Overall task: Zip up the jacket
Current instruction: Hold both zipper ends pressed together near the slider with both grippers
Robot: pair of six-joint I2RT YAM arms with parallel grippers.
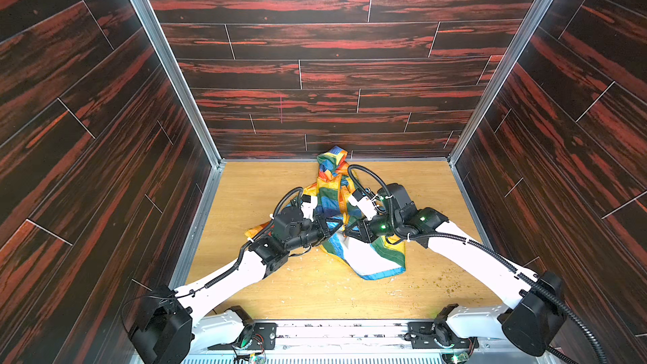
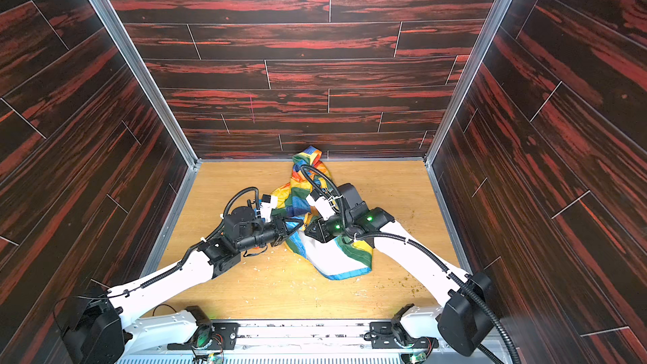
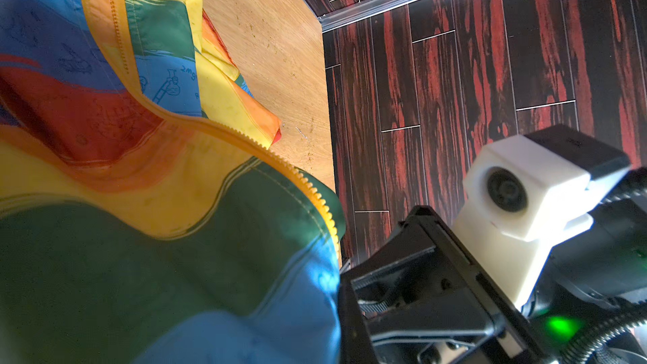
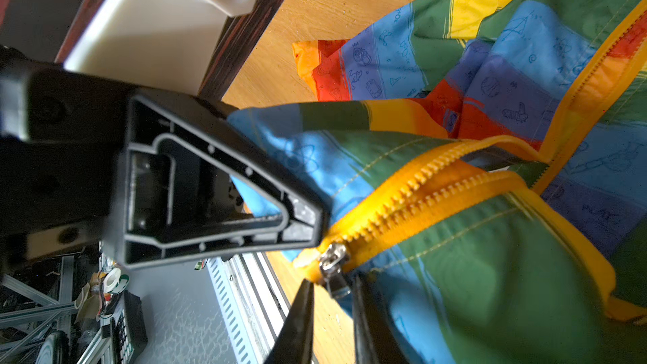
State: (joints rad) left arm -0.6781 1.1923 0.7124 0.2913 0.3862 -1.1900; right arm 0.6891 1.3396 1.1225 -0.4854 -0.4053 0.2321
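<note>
In both top views, a rainbow-striped jacket (image 1: 331, 204) lies crumpled on the wooden desk (image 1: 266, 295), at the nearly touching tips of the left gripper (image 1: 334, 226) and right gripper (image 1: 347, 232).

Left wrist view: yellow zipper teeth (image 3: 304, 187) edge the fabric, unjoined.

Right wrist view: the left gripper is clamped on the hem beside the metal slider (image 4: 332, 260). The right gripper's fingers (image 4: 297, 320) stand slightly apart around the slider's tab.

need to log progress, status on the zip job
Left gripper shut on jacket hem. Right gripper straddles zipper pull, small gap. Zipper teeth apart above it. Nothing in the way.

Dark red-streaked plank walls (image 1: 332, 40), silvery corner rails (image 1: 164, 61), pale wooden tabletop (image 1: 315, 295), scattered specks (image 1: 451, 288), perhaps crumbs.
</note>
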